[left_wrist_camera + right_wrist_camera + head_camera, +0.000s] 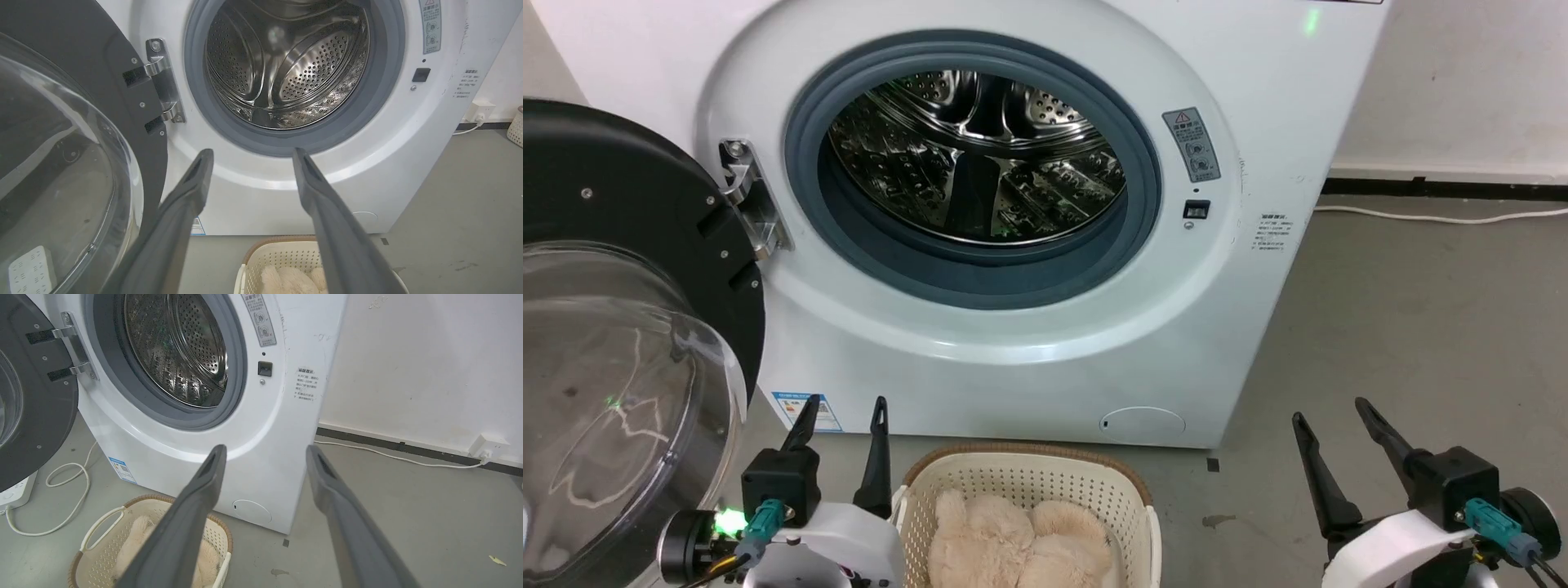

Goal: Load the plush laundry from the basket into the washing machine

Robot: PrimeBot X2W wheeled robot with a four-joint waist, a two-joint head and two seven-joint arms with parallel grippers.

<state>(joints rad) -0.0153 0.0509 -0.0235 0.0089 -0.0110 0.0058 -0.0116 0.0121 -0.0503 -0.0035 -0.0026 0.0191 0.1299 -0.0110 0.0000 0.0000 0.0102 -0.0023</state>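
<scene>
The plush laundry (1021, 543) is lying in the basket (1029, 450), below and between the two sets of jaws, in front of the washing machine (1013, 367). The left gripper (844, 402) is sitting just beside the basket, fingers spread, holding nothing. The right gripper (1329, 410) is likewise gaping and empty, well apart from it. Both are pointing ahead at the machine, above the bundle. Assessment: pickup not yet begun. The nearer arm is needing to tip its fingers down, straddle a thick lobe and bite deep, as long pile is likely to slip from a shallow pinch. The door (629, 343) is hanging wide beside the left jaws, a collision hazard on the lift.
</scene>
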